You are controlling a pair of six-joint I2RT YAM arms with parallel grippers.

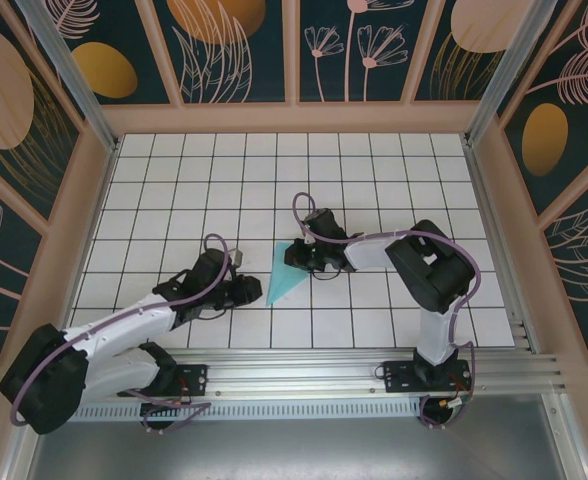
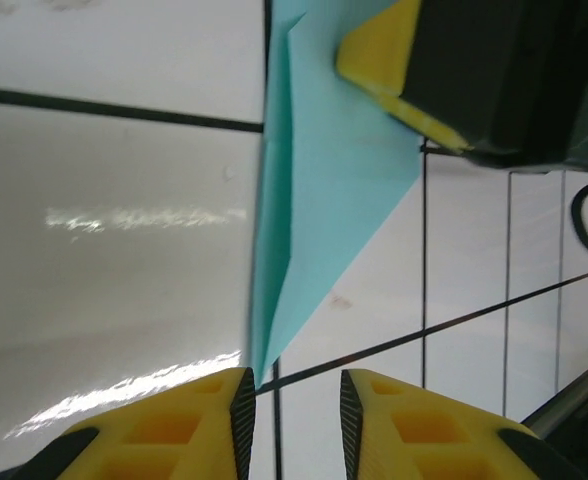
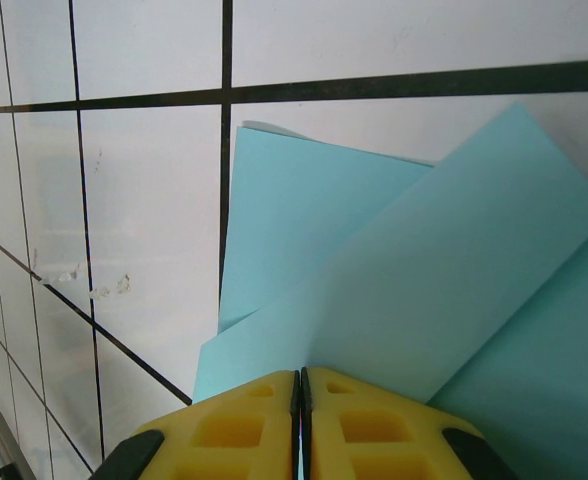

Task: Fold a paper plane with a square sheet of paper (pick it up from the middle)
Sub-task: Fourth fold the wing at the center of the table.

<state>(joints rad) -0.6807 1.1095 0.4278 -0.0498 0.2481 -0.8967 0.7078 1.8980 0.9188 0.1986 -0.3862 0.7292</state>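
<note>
The sheet of paper is a creased light turquoise shape, folded to a long point that aims toward the near left. My right gripper holds its wide far end. In the right wrist view the right gripper is shut on a raised fold of the paper, with flaps spreading to both sides. My left gripper sits just left of the pointed tip. In the left wrist view the left gripper is open, and the paper's tip ends just ahead of the left finger, apparently not touching it.
The white tiled table is walled by patterned panels at the back and sides. A metal rail with both arm bases runs along the near edge. The right gripper's yellow finger shows at the top of the left wrist view.
</note>
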